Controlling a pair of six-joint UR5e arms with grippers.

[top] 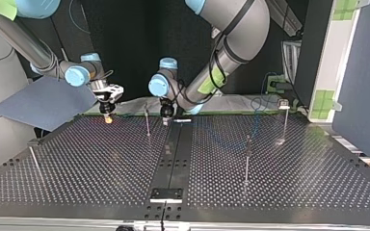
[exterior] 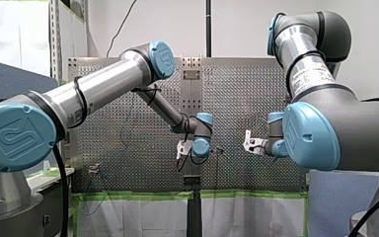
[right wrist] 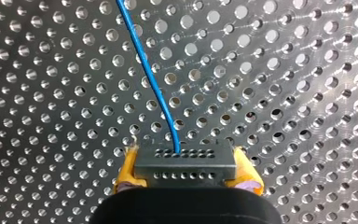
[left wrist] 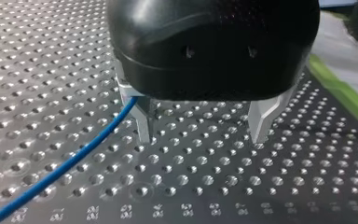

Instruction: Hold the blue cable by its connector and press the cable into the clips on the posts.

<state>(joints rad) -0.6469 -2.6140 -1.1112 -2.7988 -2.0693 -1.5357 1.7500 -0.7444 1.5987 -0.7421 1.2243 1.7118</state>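
Now, my right gripper (right wrist: 187, 171) clamps the dark grey rectangular connector (right wrist: 186, 158) between yellow pads, just in front of the perforated metal panel (right wrist: 284, 93). My left gripper (left wrist: 201, 137) gapes wide, and the thin blue cable (left wrist: 74, 161) runs beside 1 finger, so closing here likely misses it.

Embossed logo on blue joint cap (exterior: 16, 138); no legible text.

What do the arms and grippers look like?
My left arm and my right arm: silver tubes, grey joints, light-blue caps with an embossed logo, black cables alongside; the right carries a white label. My left gripper: rounded black body, bare metal fingers. My right gripper: black body, yellow pads.
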